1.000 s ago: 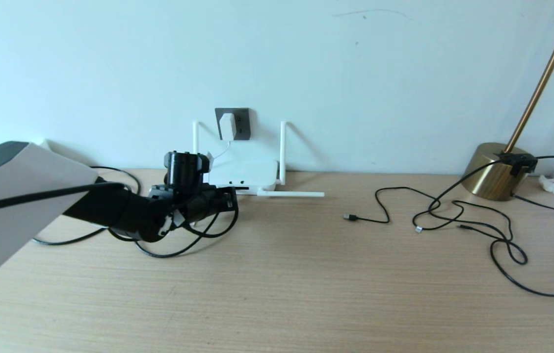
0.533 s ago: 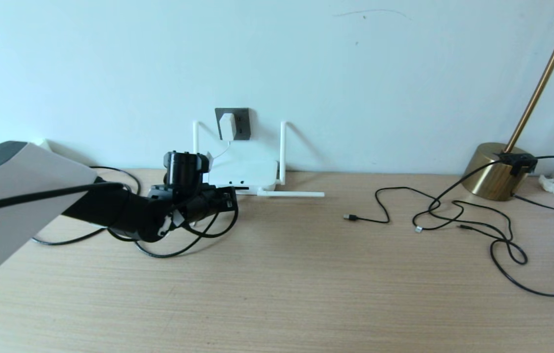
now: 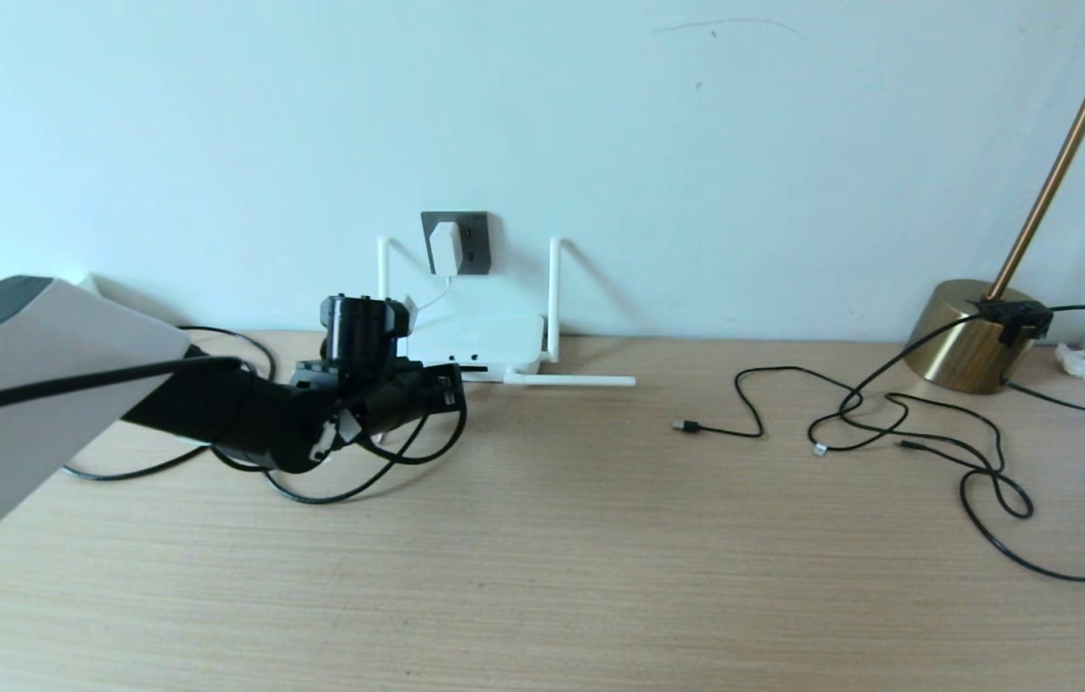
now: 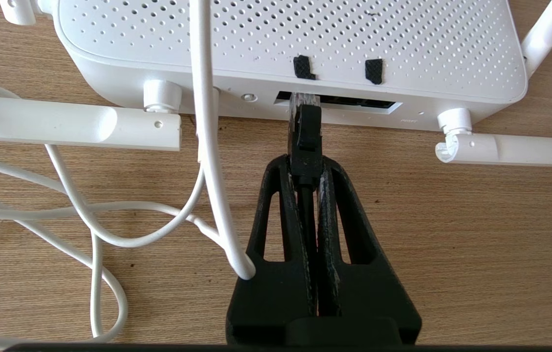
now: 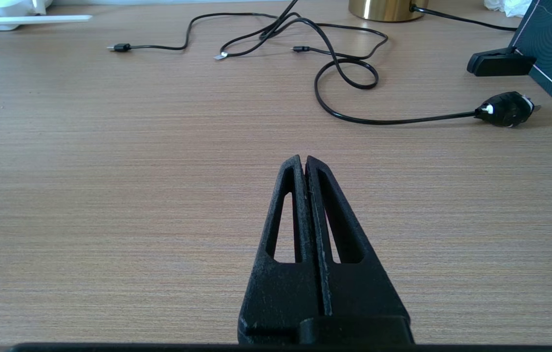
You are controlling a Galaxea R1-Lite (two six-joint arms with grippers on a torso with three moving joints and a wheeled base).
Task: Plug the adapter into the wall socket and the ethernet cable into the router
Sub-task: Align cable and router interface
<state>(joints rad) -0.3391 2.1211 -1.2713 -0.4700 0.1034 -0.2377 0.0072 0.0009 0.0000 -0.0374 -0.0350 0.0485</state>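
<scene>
a: at the back edge of the tabletop, left of centre – what's the left gripper point(image 4: 305, 168) doing?
b: pinching the ethernet cable point(image 4: 305, 132) by its plug, clear tip right at the router point(image 4: 285, 44) port slot. can't tell if it's seated.
a: adapter point(image 3: 445, 247)?
b: in the wall socket point(image 3: 470, 242) above the router, thin white cord point(image 4: 209, 161) hanging down past the router's front.
a: right gripper point(image 5: 305, 164)?
b: fingers pressed together, holding nothing, over bare wood nr the front edge. thin black usb cables point(image 3: 850, 413) lie toward the back right, by the brass lamp base point(image 3: 965, 336).
</scene>
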